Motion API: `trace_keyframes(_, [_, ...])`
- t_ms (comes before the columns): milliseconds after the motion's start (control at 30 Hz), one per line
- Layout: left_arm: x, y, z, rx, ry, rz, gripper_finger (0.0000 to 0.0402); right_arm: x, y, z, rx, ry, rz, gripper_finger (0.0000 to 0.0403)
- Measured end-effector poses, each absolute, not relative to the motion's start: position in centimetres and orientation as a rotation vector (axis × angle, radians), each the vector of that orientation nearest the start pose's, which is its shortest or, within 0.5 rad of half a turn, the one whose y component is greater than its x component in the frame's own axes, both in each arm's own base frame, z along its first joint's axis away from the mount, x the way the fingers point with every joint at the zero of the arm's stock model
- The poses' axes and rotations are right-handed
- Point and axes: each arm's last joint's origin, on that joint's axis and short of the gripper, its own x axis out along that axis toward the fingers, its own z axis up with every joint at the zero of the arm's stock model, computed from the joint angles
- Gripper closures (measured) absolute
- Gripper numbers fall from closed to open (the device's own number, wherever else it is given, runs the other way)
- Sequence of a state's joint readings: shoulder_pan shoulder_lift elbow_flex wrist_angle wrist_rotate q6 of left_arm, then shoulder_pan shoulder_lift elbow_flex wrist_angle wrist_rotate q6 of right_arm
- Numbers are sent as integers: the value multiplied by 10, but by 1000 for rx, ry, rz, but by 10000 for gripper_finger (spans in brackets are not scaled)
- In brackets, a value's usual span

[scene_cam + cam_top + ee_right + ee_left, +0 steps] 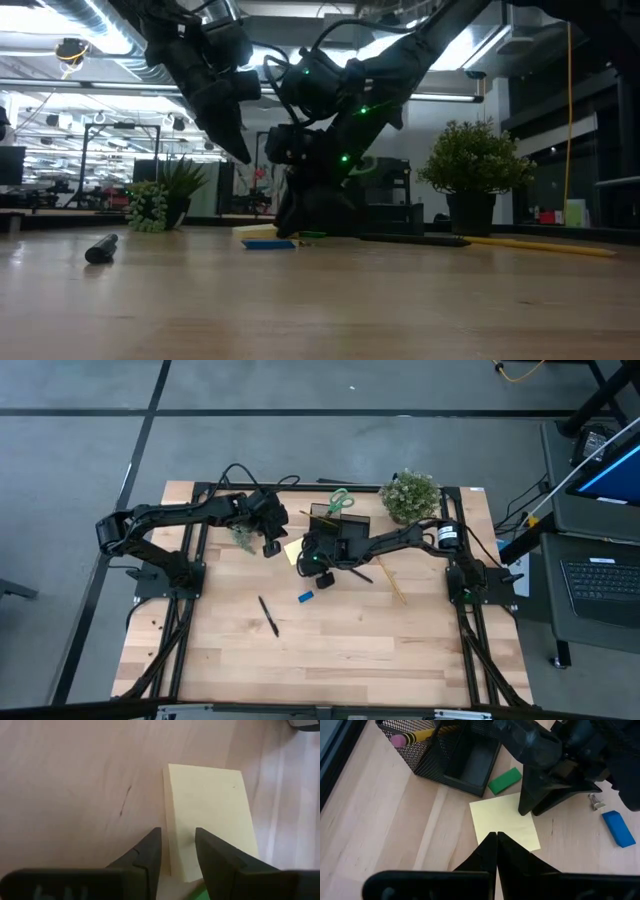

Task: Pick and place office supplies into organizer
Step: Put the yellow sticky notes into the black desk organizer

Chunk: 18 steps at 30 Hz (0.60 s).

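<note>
While the left gripper point(497, 836) hovers clenched and empty, the right gripper point(177, 840) has its parted fingers straddling the edge of a flat yellow square sticky-note pad point(210, 815) on the wooden table point(350, 650) beside the black mesh organizer point(450, 750)

I see a light wooden table point(330, 650). On it stands the black mesh organizer point(340, 525), my landmark. Beside it lie a yellow sticky-note pad point(505, 820) and a green eraser point(504, 780). A blue eraser point(306, 597) and a black pen point(268, 615) lie farther off. A potted plant point(410, 495) stands near the organizer.
</note>
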State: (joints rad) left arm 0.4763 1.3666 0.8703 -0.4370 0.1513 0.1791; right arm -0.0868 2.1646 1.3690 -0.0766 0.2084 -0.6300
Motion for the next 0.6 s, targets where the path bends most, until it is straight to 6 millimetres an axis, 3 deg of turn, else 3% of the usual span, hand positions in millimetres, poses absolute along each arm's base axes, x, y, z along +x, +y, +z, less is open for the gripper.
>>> trace_keyframes(600, [240,119,221,-124,912,219,400,438,-58,114,-604,977,-32,285])
